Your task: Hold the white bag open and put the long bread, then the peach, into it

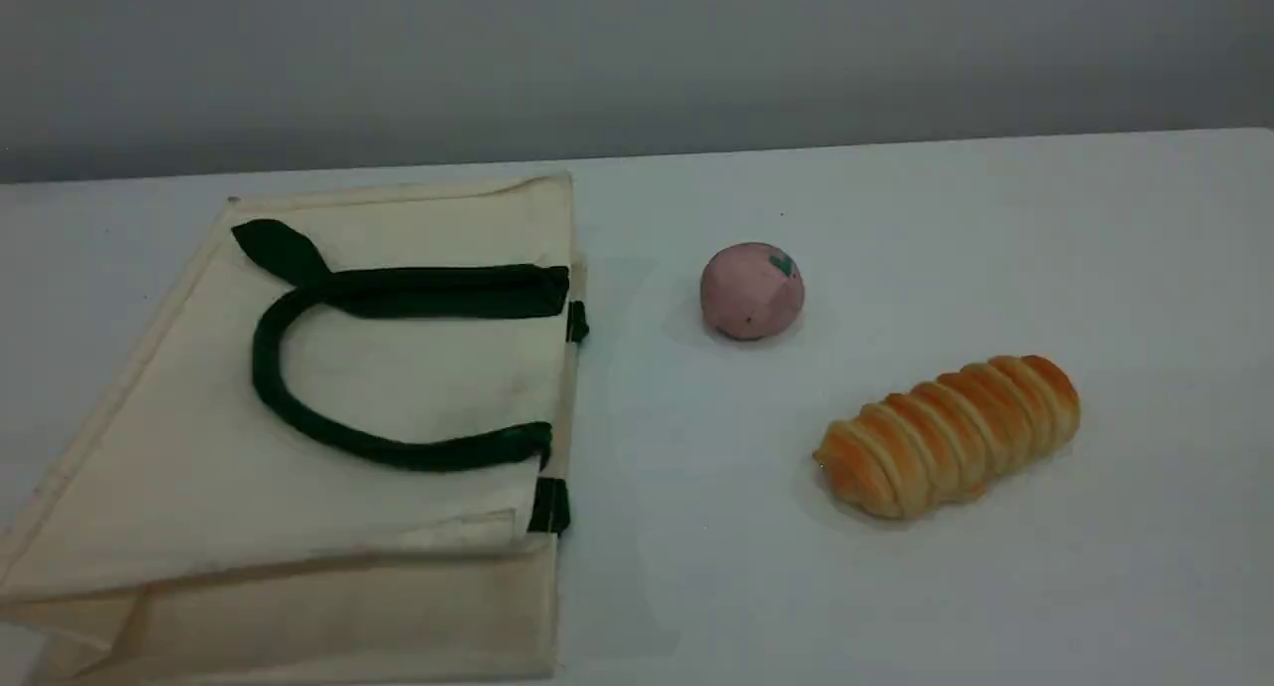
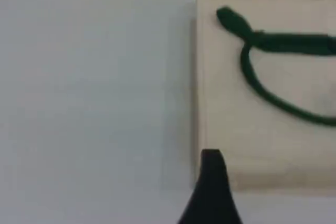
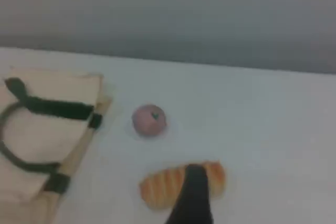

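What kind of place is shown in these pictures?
Probably a test or lab tabletop, not a home kitchen: a bare white table before a plain grey wall, with only a white bag, a peach and a long bread.

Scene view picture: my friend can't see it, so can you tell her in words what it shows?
A big white bag with dark green handles lies flat on the left of a white table, its opening facing right. To its right sit a small pink peach and, nearer the camera, a ridged golden long bread. No robot arms are in this view.
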